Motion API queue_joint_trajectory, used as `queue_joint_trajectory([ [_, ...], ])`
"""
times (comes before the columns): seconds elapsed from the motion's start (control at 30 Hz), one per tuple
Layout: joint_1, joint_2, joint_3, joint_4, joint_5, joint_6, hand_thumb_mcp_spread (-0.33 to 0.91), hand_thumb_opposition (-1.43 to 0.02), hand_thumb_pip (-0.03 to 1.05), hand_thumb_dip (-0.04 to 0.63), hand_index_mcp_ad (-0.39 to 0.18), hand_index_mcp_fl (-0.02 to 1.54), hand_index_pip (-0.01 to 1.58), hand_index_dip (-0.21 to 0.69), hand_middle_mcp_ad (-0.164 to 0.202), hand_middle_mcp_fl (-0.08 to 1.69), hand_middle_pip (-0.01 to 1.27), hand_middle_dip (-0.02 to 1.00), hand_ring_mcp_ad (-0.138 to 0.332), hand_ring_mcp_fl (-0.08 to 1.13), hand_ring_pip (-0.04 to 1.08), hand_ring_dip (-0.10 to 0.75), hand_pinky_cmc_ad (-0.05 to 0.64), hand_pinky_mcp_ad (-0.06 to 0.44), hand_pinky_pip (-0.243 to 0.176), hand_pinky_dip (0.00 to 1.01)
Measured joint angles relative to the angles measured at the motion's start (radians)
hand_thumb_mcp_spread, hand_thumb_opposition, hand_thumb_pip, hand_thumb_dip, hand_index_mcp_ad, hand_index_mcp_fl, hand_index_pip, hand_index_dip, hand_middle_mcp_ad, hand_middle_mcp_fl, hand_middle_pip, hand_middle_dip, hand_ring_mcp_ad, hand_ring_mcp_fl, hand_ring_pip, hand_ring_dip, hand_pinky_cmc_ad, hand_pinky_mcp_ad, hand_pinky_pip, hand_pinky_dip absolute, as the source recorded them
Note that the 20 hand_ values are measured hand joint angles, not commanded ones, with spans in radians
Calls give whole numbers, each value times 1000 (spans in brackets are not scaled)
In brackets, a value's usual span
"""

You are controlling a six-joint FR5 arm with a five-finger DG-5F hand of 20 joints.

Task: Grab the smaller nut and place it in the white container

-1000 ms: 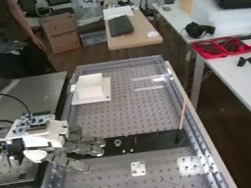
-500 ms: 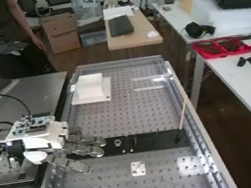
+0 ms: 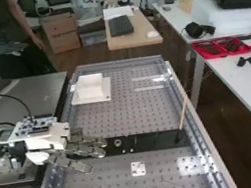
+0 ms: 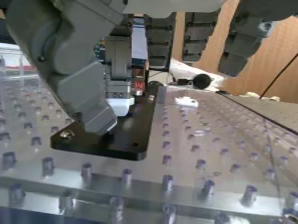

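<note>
One hand (image 3: 75, 152), fingers loosely extended, gripping nothing visible — over the black plate's (image 3: 158, 140) left end. One white container (image 3: 90, 85), beyond it. Metal ring (image 3: 118, 140) and small pieces (image 3: 124, 151) on the plate — which is the smaller nut, cannot tell.

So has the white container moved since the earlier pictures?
No, the white container has not visibly shifted: in the high view it keeps its place by the far left corner of the perforated tray.
</note>
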Motion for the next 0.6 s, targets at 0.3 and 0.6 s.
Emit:
queue_joint_trajectory([
  [0.3, -2, -3, -2, 5, -3, -1, 400, -845, 810, 206, -152, 14, 1555, 117, 51, 5, 127, 229, 138, 0, 84, 113, 353, 295, 3, 180],
  [0.6, -7, -7, 0, 6, -5, -11, 403, -845, 810, 206, -150, 14, 1557, 122, 49, 5, 127, 229, 129, 0, 86, 113, 333, 295, 3, 180],
])
